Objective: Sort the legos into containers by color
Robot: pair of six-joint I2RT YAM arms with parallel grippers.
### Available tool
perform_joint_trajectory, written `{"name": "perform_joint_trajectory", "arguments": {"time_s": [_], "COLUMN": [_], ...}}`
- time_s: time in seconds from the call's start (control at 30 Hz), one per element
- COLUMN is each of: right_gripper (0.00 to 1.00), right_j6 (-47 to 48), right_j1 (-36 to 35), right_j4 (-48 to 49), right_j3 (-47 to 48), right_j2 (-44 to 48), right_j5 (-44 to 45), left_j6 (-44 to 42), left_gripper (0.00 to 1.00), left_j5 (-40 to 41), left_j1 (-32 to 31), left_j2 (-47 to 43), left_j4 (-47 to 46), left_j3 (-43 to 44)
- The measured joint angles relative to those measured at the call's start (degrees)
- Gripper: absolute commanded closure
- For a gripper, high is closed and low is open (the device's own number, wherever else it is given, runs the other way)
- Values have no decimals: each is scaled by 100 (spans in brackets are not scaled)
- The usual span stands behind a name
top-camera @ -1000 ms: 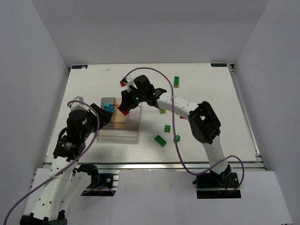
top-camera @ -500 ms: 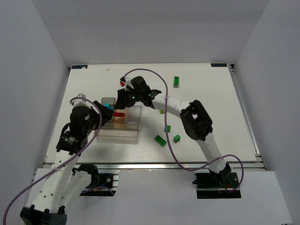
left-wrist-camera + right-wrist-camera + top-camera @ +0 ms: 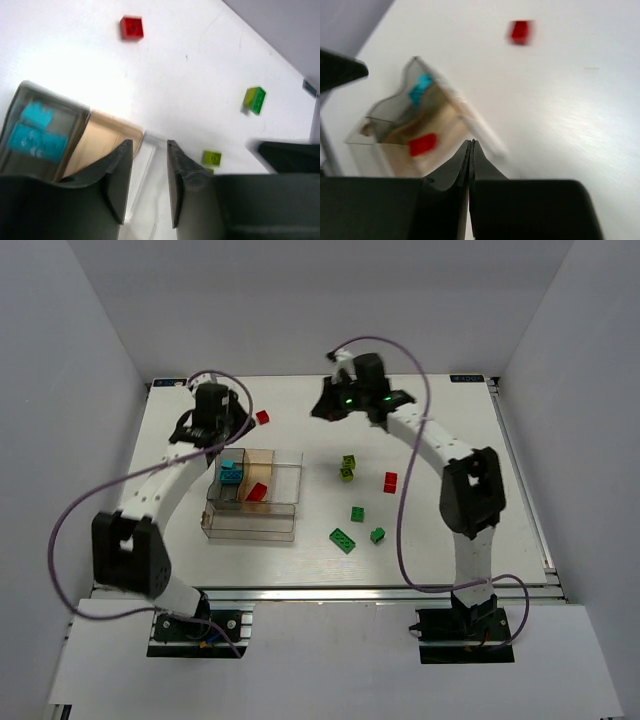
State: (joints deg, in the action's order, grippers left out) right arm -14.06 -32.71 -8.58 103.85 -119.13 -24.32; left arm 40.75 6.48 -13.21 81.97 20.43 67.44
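The see-through tray [image 3: 250, 523] stands left of centre. Its smoky grey bin holds two cyan legos [image 3: 231, 472] and its tan bin holds one red lego [image 3: 257, 491]. My left gripper [image 3: 215, 428] is open and empty, above the table just beyond the tray. In the left wrist view its gripper [image 3: 149, 145] hangs over the tan bin's [image 3: 100, 145] far edge. My right gripper [image 3: 322, 408] is shut and empty, at the far middle. The right wrist view shows the gripper [image 3: 471, 142], the binned red lego [image 3: 422, 144] and the cyan legos [image 3: 421, 86].
On the table lie a red lego [image 3: 262, 417] beyond the tray, two lime legos [image 3: 348, 467], another red one [image 3: 390, 481] and three green ones [image 3: 357, 513] [image 3: 343, 540] [image 3: 377, 535]. The left wrist view shows a further green lego [image 3: 255, 99].
My right gripper held a red lego over the tray; that lego now lies in the tan bin, and the gripper has drawn back to the far middle. My left arm swung from near left to far.
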Motion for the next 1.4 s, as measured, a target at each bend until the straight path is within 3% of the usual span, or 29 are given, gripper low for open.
{"name": "perform_joint_trajectory", "arguments": {"time_s": [0.07,0.17,0.23,0.27,0.37,0.5,0.67,0.97,1.23,1.4], "right_gripper": [94,77,59,42,23,22,25,28,30,40], "right_j6": [417,1003,1329,1449,1738,1967,2081,2044,2065,2188], "right_j1": [533,1285,1572,1628,1615,1650,1921,2181,2288,2299], "right_j4": [-289,-509,-529,-555,-542,-573,-551,-490,-505,-540], "right_j3": [-170,-973,-1853,-2269,-3272,-3888,-4190,-4376,-4376,-4382], "right_j2": [413,1241,1923,2227,2918,3377,3663,3703,3703,3705], "right_j5": [-50,-109,-162,-190,-334,-466,-551,-741,-782,-778], "left_j6": [11,-44,-96,-127,-260,-415,-494,-581,-627,-737], "left_gripper": [29,24,21,21,20,20,21,32,65,85], "left_j5": [98,216,361,433,710,949,1040,1049,1027,905], "left_j1": [0,0,0,0,0,0,-2,-4,-4,-4], "left_j2": [1029,2208,3145,3543,4754,5796,6157,6203,6312,6310], "left_j4": [59,289,557,675,1196,1637,1836,1764,1676,1510], "left_j3": [894,2011,2986,3399,4741,5810,5897,6054,6059,6043]}}
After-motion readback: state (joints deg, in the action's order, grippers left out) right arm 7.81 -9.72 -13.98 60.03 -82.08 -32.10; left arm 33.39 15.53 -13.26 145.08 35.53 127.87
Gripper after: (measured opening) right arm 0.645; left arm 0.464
